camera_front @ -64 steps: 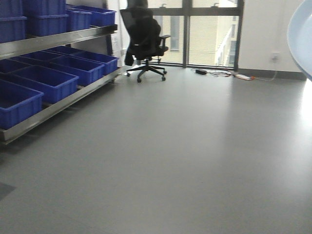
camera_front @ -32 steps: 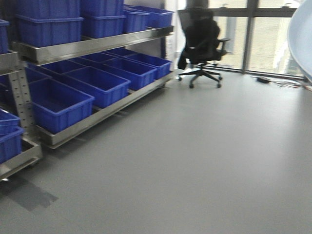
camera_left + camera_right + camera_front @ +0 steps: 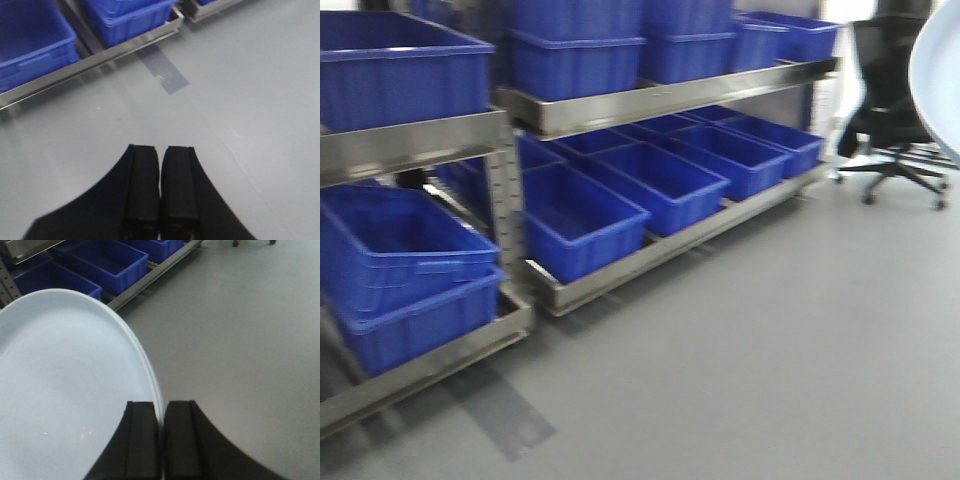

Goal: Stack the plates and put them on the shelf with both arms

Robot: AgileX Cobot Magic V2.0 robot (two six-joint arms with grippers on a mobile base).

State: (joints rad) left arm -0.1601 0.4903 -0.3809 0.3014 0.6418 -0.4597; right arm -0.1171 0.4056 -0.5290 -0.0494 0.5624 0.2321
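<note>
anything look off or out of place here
Nothing spilled or broken. The one oddity: the plates hang from the right gripper, pinched at the rim alone, while the left gripper is shut on nothing.

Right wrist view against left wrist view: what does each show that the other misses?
Only the right wrist: the plates, rim pinched in the shut right gripper. Only the left wrist: the left gripper shut on nothing, and a dark floor patch. Both: blue bins on a steel shelf, grey floor.
</note>
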